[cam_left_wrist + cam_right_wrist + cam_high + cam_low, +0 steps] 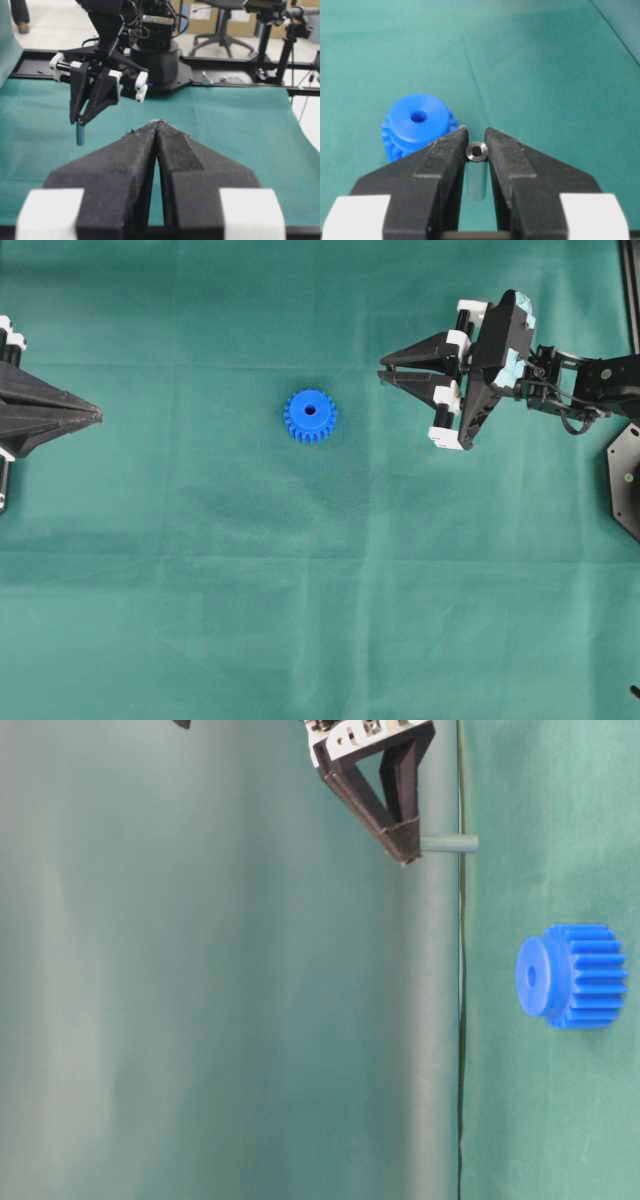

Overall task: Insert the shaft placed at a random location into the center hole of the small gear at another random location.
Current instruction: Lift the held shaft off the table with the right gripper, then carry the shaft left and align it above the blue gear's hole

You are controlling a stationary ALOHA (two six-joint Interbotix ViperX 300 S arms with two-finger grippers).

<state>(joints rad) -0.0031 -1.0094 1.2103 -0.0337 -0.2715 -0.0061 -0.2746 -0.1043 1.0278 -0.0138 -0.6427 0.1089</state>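
Right gripper (476, 145) pinching shaft (476, 151) upright between my fingertips, raised off cloth (200, 620), toward its right edge. Small gear (309, 416) flat near cloth middle, apart from shaft, center hole (309, 411) facing up. My left gripper (97, 416) pressed together at left edge.

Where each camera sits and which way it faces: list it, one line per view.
Overhead: looks straight down on the green cloth; left gripper, right gripper, blue gear.
Table-level: picture turned sideways; right gripper tip holding the pin, gear.
Left wrist: faces across the table; own shut fingers, opposite arm with pin.
Right wrist: looks along its own fingers clamping the pin, gear beyond.
Shared: overhead, table-level and right wrist show the gear.
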